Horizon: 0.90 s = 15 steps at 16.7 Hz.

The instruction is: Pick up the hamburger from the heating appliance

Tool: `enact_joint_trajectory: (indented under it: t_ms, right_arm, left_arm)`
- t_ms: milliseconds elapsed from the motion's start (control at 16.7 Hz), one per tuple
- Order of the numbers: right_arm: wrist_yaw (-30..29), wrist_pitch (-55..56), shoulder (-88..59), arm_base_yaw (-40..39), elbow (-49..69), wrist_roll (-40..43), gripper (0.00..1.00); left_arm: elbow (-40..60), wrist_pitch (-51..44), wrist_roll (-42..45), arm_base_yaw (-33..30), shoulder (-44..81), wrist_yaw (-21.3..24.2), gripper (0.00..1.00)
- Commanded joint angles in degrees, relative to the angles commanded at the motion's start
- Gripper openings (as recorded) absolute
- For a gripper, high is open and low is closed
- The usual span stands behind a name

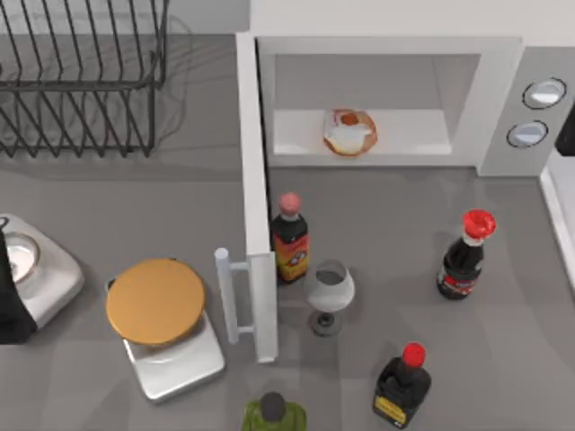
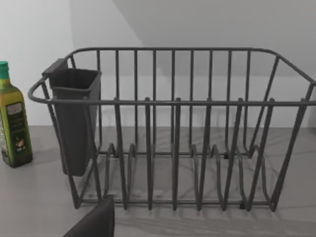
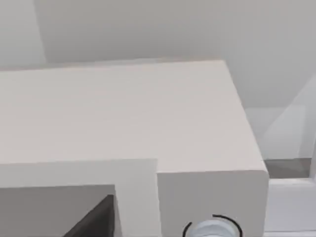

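Left gripper (image 2: 94, 222) sits parked at the table's 9 o'clock edge, facing the wire dish rack (image 2: 173, 148); I cannot tell whether it is wide or narrow. Right gripper (image 3: 94, 217) hangs at about 2 o'clock over the microwave (image 1: 499, 99), and its grip is equally unreadable. The microwave stands at 12 o'clock with its door (image 1: 256, 224) swung open toward 6. The hamburger (image 1: 349, 132) lies inside on the cavity floor, near the front edge. A dark cup (image 2: 74, 118) hangs at one end of the rack. The wine glass (image 1: 331, 292) stands upright just beside a pink-capped bottle (image 1: 289, 238), perhaps with some pale liquid in it.
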<state>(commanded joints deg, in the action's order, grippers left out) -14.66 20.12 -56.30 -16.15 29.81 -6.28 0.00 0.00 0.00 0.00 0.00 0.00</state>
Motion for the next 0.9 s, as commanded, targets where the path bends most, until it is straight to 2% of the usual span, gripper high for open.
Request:
enact_joint_trajectory:
  t_ms: [540,900]
  right_arm:
    - [-13.7,18.8,-58.5,-15.2,28.0,-5.9,1.0]
    - [-19.7,27.0,-84.2,-19.5,39.6,-8.5,1.0]
  left_arm:
    - [0.0,0.0,0.0,0.0,0.0,0.0,1.0]
    - [0.0,0.0,0.0,0.0,0.0,0.0,1.0]
